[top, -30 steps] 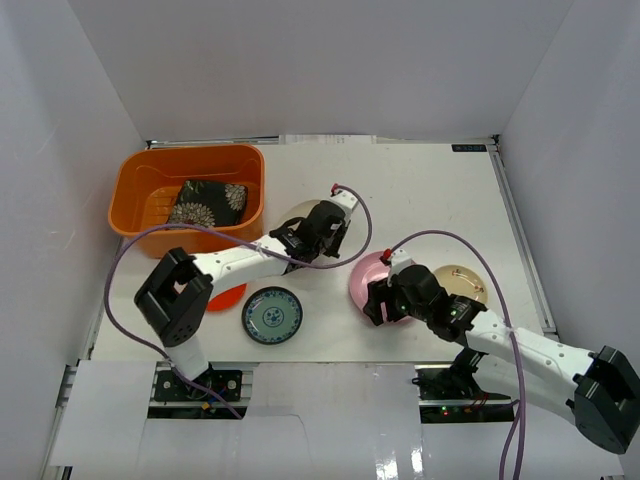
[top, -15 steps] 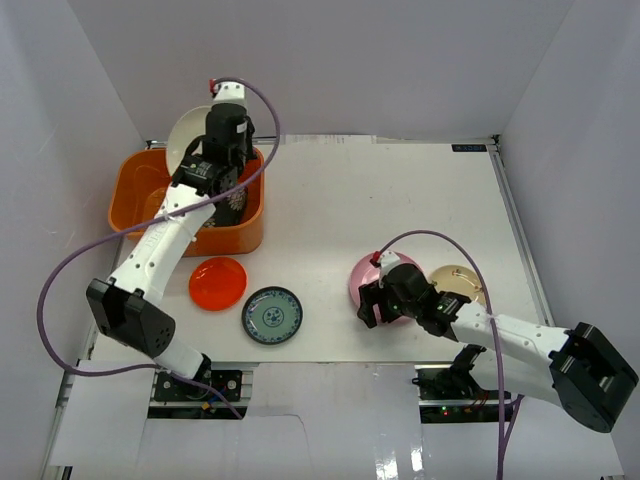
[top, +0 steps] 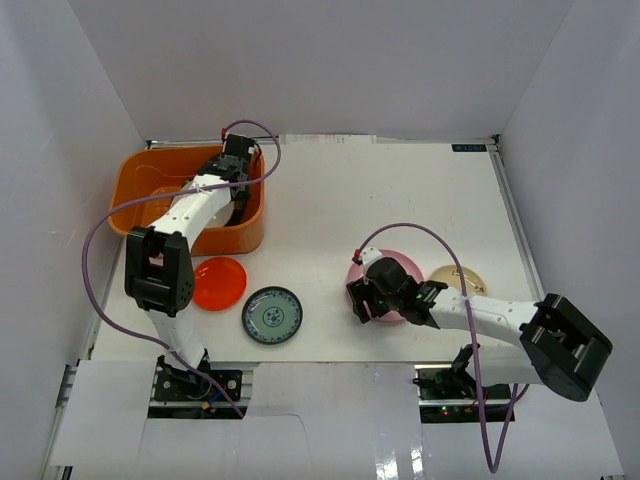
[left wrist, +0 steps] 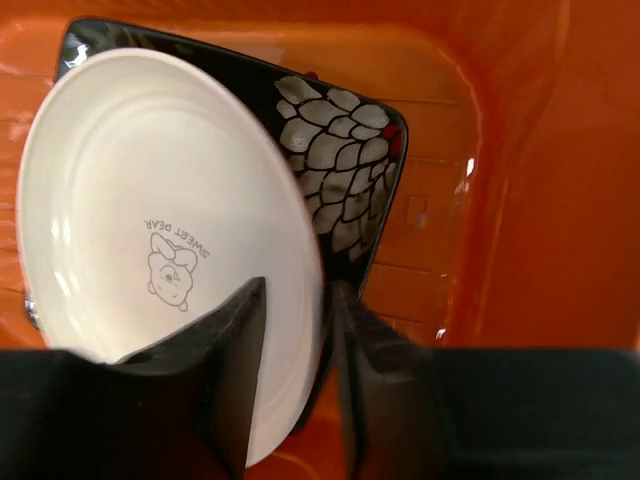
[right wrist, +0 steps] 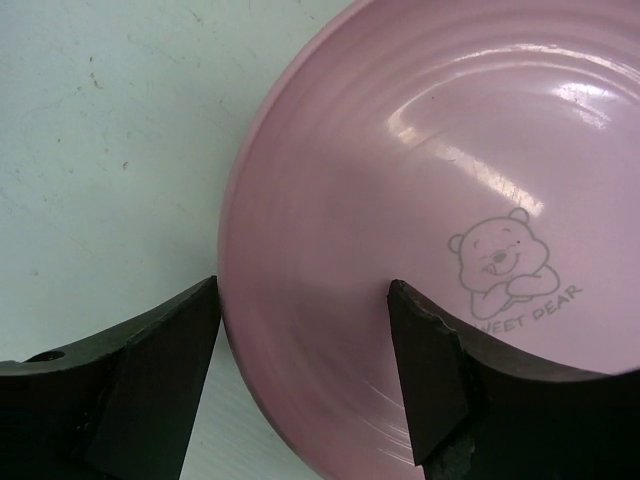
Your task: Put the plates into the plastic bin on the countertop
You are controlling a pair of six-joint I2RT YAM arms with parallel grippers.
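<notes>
The orange plastic bin (top: 132,200) stands at the far left of the white countertop (top: 400,190). My left gripper (top: 237,190) reaches down into it. In the left wrist view a cream plate (left wrist: 150,200) leans on a black floral plate (left wrist: 340,170) against the bin's wall (left wrist: 540,200). The left gripper (left wrist: 300,288) is open, with its jaws loosely either side of the cream rim. My right gripper (top: 368,300) is open at the near-left rim of the pink plate (top: 395,272). In the right wrist view the right gripper (right wrist: 305,290) straddles the rim of that pink plate (right wrist: 420,200).
An orange-red plate (top: 218,282) and a blue-green patterned plate (top: 272,315) lie on the table near the left arm's base. A beige plate (top: 458,280) sits just right of the pink one. White walls close in the table on three sides.
The left arm carried the cream plate from mid-table over the bin, lowered it inside, and its jaws have parted. The right gripper shifted slightly left along the pink plate's rim.
</notes>
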